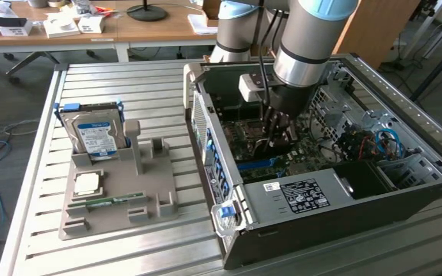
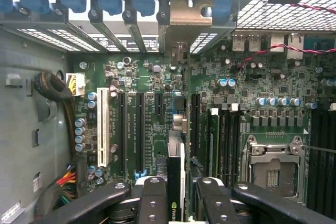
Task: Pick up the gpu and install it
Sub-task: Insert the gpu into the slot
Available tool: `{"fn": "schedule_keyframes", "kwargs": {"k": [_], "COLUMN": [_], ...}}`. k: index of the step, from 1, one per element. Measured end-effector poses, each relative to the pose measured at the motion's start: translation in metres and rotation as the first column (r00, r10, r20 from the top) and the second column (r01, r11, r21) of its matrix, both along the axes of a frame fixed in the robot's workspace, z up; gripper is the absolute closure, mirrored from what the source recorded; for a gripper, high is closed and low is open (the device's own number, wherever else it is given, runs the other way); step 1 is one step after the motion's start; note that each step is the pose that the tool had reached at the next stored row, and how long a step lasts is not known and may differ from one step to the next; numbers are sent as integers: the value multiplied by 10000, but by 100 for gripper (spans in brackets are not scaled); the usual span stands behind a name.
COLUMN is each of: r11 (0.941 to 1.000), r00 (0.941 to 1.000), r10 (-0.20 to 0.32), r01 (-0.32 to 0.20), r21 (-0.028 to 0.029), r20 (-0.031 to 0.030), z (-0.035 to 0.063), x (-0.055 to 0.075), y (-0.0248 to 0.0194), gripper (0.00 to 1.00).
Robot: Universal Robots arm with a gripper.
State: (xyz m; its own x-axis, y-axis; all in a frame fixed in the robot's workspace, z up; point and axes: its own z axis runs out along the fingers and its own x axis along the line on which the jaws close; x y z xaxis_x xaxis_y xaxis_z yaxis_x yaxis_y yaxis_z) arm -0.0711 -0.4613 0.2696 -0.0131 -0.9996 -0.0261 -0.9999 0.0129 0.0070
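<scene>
My gripper (image 2: 178, 186) is down inside the open computer case (image 1: 428, 123), shut on the gpu (image 2: 176, 169). In the wrist view the thin black card runs edge-on between the two black fingers (image 2: 152, 198). It stands over the green motherboard (image 2: 157, 77), between two long black expansion slots (image 2: 139, 129). Its silvery bracket (image 2: 184, 17) is up at the rear slot openings of the case, among the blue clips. In the exterior view the gripper (image 1: 278, 135) hangs straight down over the middle of the board.
A white slot (image 2: 106, 135), the CPU socket (image 2: 273, 169) and bundled cables (image 2: 63, 177) surround the card. Outside the case, a grey fixture (image 1: 159, 190) holds a hard drive (image 1: 94, 135), a chip and a green memory stick (image 1: 117, 200). The power supply (image 1: 298, 195) fills the case's near end.
</scene>
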Motion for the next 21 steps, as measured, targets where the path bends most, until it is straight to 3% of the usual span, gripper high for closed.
{"fn": "schedule_keyframes", "kwargs": {"k": [21], "r11": [10000], "r00": [10000], "r10": [2], "r01": [-2], "r21": [-1], "r20": [-1], "z": [-54], "x": [-29], "y": [-2], "gripper": [74]}}
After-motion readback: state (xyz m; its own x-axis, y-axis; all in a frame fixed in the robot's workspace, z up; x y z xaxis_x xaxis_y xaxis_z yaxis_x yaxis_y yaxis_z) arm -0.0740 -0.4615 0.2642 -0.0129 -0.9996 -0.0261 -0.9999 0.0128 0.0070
